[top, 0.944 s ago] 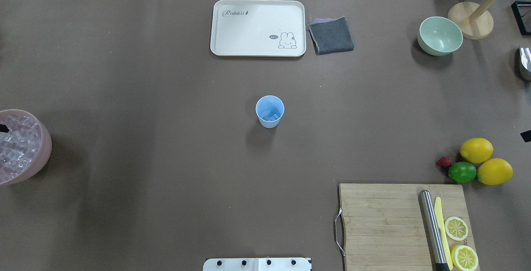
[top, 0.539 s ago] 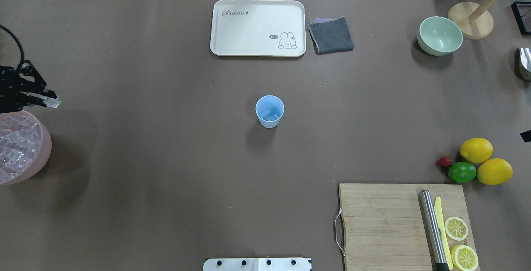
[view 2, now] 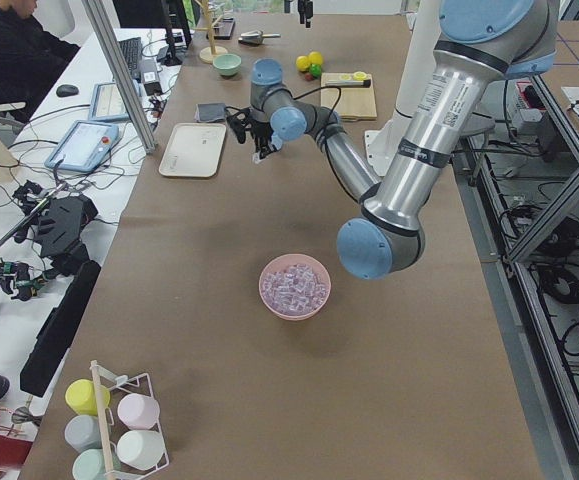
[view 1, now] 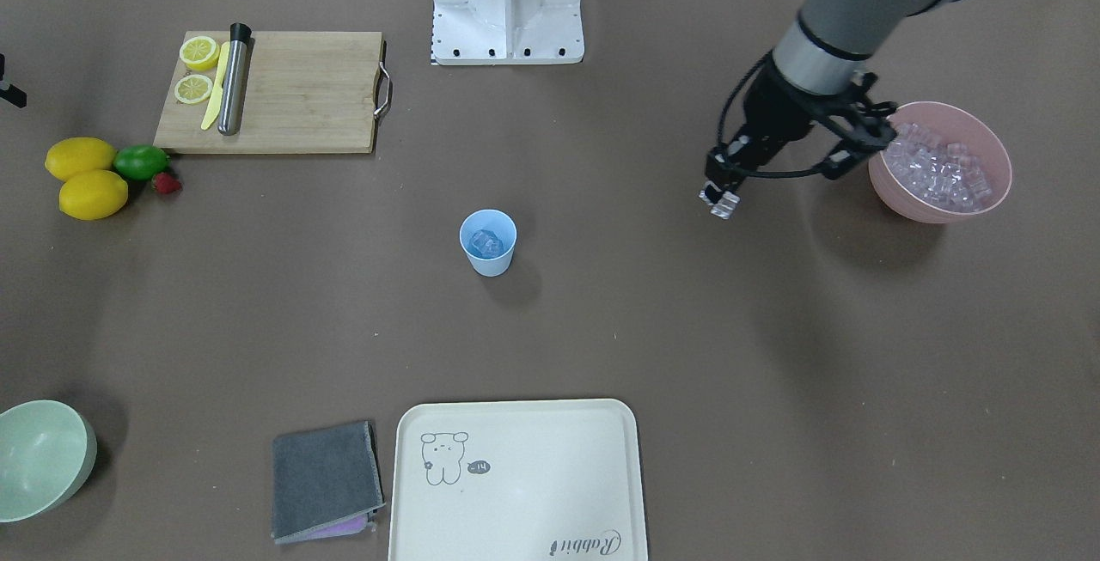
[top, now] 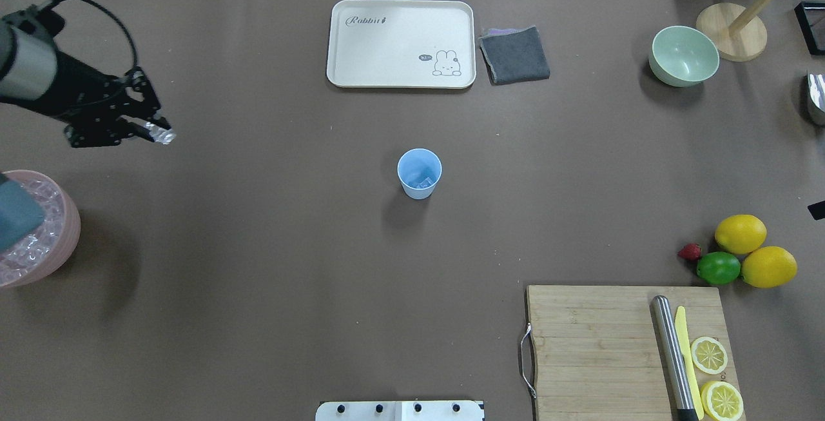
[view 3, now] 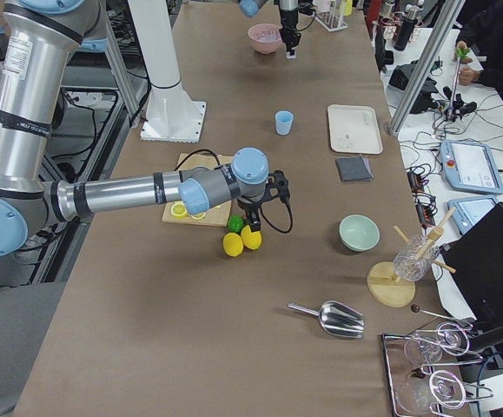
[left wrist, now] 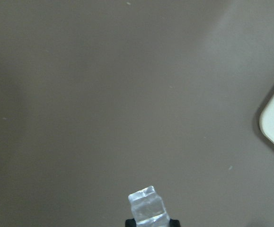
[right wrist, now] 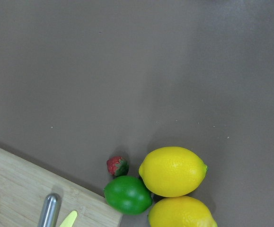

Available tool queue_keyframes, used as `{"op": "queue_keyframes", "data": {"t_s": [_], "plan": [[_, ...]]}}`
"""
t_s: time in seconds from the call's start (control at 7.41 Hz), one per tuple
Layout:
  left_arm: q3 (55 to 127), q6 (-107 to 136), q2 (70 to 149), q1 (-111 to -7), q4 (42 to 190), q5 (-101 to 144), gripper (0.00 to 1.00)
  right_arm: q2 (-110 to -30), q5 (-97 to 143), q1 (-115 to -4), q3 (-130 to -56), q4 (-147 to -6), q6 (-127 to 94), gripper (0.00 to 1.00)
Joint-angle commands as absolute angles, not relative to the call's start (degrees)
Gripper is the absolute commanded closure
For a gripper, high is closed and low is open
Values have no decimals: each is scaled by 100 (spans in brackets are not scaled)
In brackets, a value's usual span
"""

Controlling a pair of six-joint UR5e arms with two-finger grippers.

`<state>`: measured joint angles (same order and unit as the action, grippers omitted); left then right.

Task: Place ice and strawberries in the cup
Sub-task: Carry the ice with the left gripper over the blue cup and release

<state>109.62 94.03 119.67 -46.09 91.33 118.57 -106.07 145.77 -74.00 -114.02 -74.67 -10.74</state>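
The light-blue cup (top: 419, 173) stands upright mid-table, with ice (view 1: 485, 242) on its bottom. My left gripper (top: 158, 132) hangs above the table, shut on one clear ice cube (left wrist: 148, 205), just beyond the pink bowl (view 1: 911, 204) heaped with ice (view 1: 941, 170) and well left of the cup. The red strawberry (top: 689, 252) lies against the lime (top: 718, 267) at the right; the right wrist view looks down on the strawberry (right wrist: 117, 166). My right gripper (view 3: 264, 187) hovers over that fruit; it is open.
Two lemons (top: 740, 233) sit beside the lime. A wooden cutting board (top: 593, 343) carries a steel tool, a yellow knife and lemon halves. A cream tray (top: 399, 21), grey cloth (top: 514, 55) and pale green bowl (top: 683, 55) line the far side.
My left gripper has come up from the pink bowl with an ice cube and moved away from the robot and rightward. The cup and the fruit have not moved.
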Motion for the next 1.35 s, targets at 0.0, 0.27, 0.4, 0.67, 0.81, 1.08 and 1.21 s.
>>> {"op": "queue_keyframes", "data": {"t_s": [0.0,0.27,0.4,0.67,0.81,1.08,1.21], "plan": [[10305,9501,13038,-4037,8921,11549,100,-10609,14572,-7400,-11347,-7471,-1099,0],[9540,9859,13874,-3361,9052,10780,100,-10565,14572,-7400,-11277,-7471,-1125,0],[9275,9931,14052,-3166,9105,10741,100,-10582,14572,-7409,-11259,-7462,-1125,0],[9019,10019,14132,-2945,9429,10391,100,-10582,14572,-7409,-11250,-7462,-1116,0],[8896,10020,14185,-2927,9474,10371,100,-10599,14572,-7427,-11250,-7462,-1108,0],[8720,9976,14159,-2900,9789,10362,100,-10626,14581,-7444,-11259,-7462,-1099,0],[8649,9941,14150,-2900,9922,10362,100,-10626,14581,-7453,-11250,-7462,-1099,0]]}}
